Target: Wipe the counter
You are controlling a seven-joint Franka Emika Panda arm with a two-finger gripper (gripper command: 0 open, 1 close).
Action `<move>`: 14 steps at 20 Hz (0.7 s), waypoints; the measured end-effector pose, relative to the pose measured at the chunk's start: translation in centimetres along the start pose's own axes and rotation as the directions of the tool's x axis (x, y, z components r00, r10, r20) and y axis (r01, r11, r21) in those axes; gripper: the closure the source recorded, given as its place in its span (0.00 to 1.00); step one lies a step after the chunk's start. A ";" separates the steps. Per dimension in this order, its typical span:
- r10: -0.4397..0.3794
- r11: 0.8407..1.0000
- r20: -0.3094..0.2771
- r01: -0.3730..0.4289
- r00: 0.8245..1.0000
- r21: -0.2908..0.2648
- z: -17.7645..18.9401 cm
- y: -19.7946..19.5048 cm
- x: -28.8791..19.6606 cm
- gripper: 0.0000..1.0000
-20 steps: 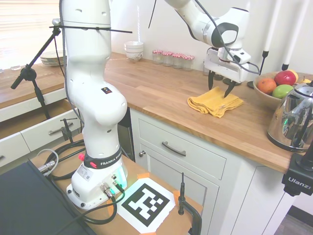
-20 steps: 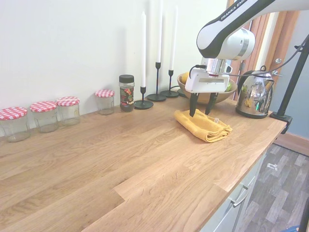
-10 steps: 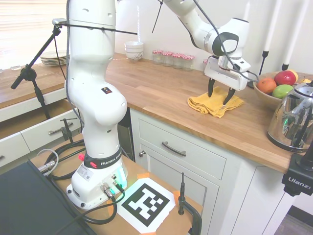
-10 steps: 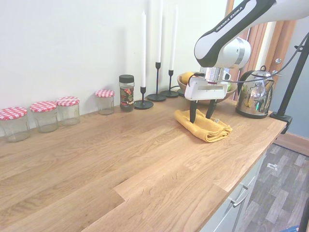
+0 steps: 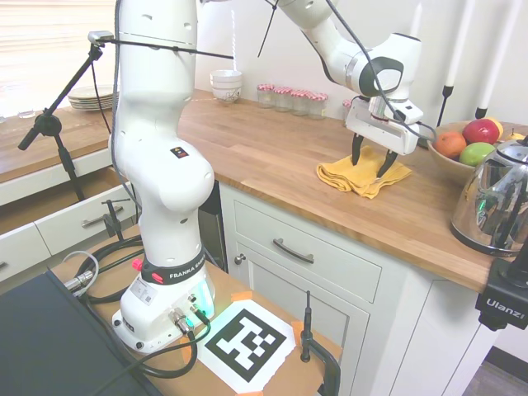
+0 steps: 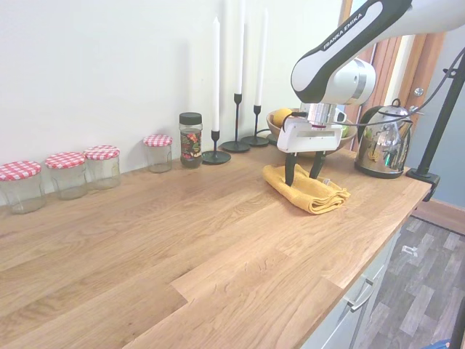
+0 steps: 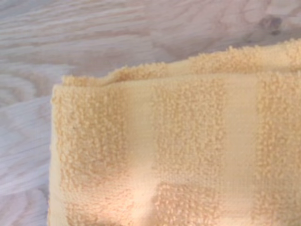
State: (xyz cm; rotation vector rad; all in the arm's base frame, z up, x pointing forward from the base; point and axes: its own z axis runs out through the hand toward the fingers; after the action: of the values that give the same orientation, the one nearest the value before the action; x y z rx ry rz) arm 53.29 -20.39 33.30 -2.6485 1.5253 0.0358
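Observation:
A folded yellow cloth (image 5: 360,175) (image 6: 309,189) lies on the brown wooden counter (image 5: 272,153) (image 6: 182,240), about midway between the wall and its front edge. My gripper (image 5: 369,167) (image 6: 301,177) stands open, pointing straight down, with its fingertips at the cloth's middle, one on each side of the fold. Whether the tips touch the cloth I cannot tell. The wrist view is filled by the cloth's (image 7: 178,150) terry weave, with bare counter wood (image 7: 70,42) beside one corner.
A fruit bowl (image 5: 462,147) and a steel kettle (image 5: 495,198) (image 6: 381,149) stand just past the cloth. Candlesticks (image 6: 236,138), a spice jar (image 6: 190,139) and several red-lidded jars (image 6: 73,171) line the wall. Stacked white bowls (image 5: 226,85) sit at the counter's far end.
The gripper has come down from above the cloth until its open fingertips reach the cloth. The cloth has not moved.

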 end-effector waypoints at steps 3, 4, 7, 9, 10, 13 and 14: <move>-0.001 1.000 0.000 0.001 1.000 0.000 0.0 0.0 0.0 1.00; -0.001 1.000 0.000 0.001 1.000 0.000 0.0 0.0 0.0 1.00; -0.001 1.000 -0.001 0.001 1.000 0.001 0.0 -0.1 0.0 1.00; -0.001 1.000 -0.002 0.001 1.000 0.001 0.0 -0.1 0.0 1.00; -0.001 1.000 -0.003 0.001 1.000 0.002 0.1 -0.1 0.0 1.00; -0.003 1.000 -0.006 0.003 1.000 0.002 0.1 -0.1 0.1 1.00; -0.003 1.000 -0.006 0.003 1.000 0.002 0.1 -0.1 0.1 1.00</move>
State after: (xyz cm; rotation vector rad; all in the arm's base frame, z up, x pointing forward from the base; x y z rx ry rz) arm 53.40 -20.39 33.18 -2.6516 1.5217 0.0264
